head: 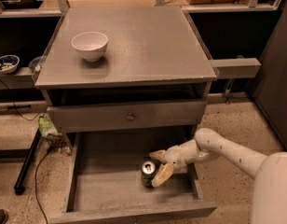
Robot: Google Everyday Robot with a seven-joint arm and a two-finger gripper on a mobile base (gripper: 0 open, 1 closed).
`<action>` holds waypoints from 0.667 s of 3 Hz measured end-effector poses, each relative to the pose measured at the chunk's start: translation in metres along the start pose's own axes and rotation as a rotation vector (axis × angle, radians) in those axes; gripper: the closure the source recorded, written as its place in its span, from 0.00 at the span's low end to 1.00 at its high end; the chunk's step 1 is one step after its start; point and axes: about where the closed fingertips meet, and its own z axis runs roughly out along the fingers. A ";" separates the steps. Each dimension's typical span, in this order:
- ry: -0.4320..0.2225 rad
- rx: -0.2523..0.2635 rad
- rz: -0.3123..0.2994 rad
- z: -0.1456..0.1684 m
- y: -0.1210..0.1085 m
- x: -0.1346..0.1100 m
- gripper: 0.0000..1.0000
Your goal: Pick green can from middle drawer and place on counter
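The green can [147, 172] stands upright on the floor of the open middle drawer [106, 190], right of its centre, silver top showing. My gripper [158, 165] reaches in from the right on a white arm, its tan fingers [162, 174] spread open around the can's right side, one behind it and one in front. The can rests on the drawer floor. The counter [143, 41] is the flat grey cabinet top above.
A white bowl [89, 45] sits on the counter's left part. A shut drawer front with a small knob [130, 116] is above the open drawer. Side shelves flank the cabinet; a bowl [7, 63] sits on the left one. Cables lie on the floor at left.
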 end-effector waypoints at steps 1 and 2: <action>-0.023 -0.021 -0.017 0.004 0.006 -0.002 0.00; -0.023 -0.021 -0.017 0.004 0.006 -0.002 0.00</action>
